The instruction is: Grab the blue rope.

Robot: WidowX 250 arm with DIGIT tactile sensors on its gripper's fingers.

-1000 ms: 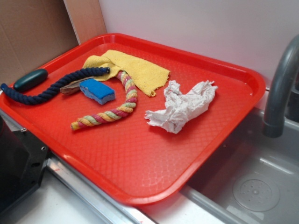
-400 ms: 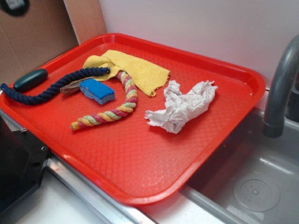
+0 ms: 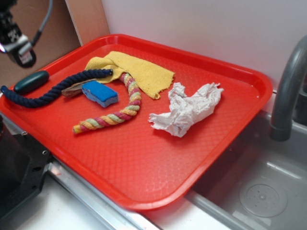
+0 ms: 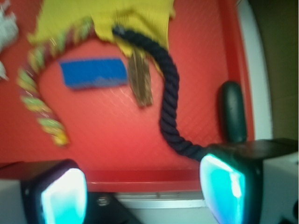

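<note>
Wrist view shows my gripper [image 4: 142, 196] spread wide and empty, the blue rope [image 4: 169, 100] toward one o'clock. I should centre over its middle on the tray [image 4: 117, 154], clear of the sponge [image 4: 93, 73].

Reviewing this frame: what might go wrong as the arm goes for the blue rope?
The open pincer hangs above the tray's left edge. The blue rope runs beside a dark green handle and a brown piece, so a pad may catch those. Its end reaches the rim, which could block a finger.
</note>
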